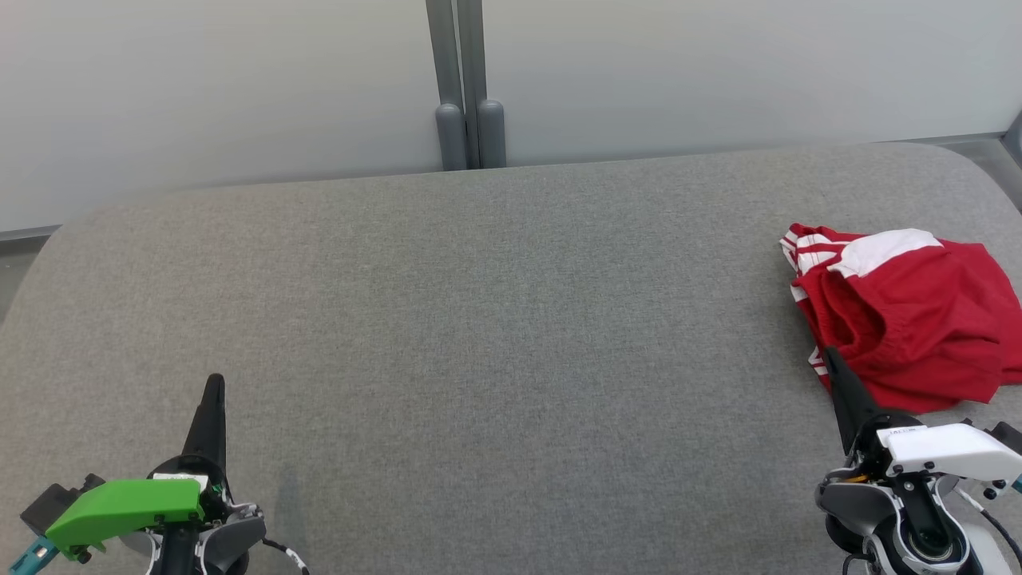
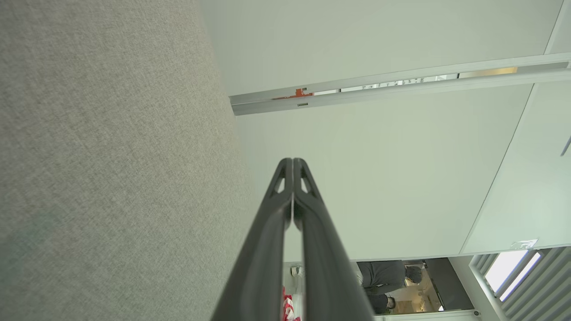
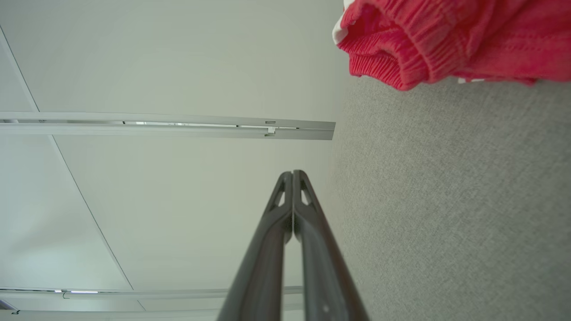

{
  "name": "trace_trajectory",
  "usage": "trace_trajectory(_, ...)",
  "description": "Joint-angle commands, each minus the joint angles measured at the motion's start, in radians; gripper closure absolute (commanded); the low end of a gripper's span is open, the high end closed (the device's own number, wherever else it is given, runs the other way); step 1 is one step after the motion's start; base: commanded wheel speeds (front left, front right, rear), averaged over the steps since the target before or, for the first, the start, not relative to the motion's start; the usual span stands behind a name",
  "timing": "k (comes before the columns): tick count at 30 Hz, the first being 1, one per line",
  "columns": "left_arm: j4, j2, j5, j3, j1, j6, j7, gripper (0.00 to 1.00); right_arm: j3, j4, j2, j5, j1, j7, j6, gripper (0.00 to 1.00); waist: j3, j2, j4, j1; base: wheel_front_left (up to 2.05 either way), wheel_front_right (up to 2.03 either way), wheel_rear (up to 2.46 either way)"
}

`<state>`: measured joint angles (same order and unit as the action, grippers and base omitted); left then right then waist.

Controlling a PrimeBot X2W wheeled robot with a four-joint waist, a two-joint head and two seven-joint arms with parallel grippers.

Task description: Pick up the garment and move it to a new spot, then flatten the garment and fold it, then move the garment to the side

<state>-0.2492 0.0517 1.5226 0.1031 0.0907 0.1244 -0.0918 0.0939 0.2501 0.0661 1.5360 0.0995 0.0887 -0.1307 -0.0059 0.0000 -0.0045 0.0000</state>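
Observation:
The garment (image 1: pixel 910 311) is a crumpled pair of red shorts with white stripes, lying at the right end of the grey cushioned surface (image 1: pixel 495 319). In the right wrist view its red elastic waistband (image 3: pixel 401 58) fills the upper right. My right gripper (image 1: pixel 830 355) is shut and empty, with its tips just in front of the garment's near edge; whether they touch the cloth is unclear. Far to the left, my left gripper (image 1: pixel 214 382) is shut and empty above the bare surface. Both wrist views show the fingertips (image 2: pixel 293 161) (image 3: pixel 293 173) pressed together.
A pale wall with a grey vertical post (image 1: pixel 465 88) runs behind the surface. The surface's rounded corners fall off at far left and far right. A person (image 2: pixel 386 285) in dark clothes shows small and far off in the left wrist view.

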Motion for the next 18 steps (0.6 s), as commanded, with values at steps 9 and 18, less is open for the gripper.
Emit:
trace_trajectory(9,0.005,-0.001,0.072,0.012,0.024,0.008,-0.020,1.00,0.019,-0.008,-0.013,0.060,0.012,0.024,0.000,1.00,0.006,0.0000,0.003,0.0000,0.00,0.00,0.00)
trace_trajectory(18,0.005,-0.002,0.090,0.014,0.024,0.009,-0.026,1.00,0.024,-0.008,-0.017,0.079,0.012,0.030,0.000,1.00,0.009,0.0000,0.004,0.0000,0.00,0.00,0.00)
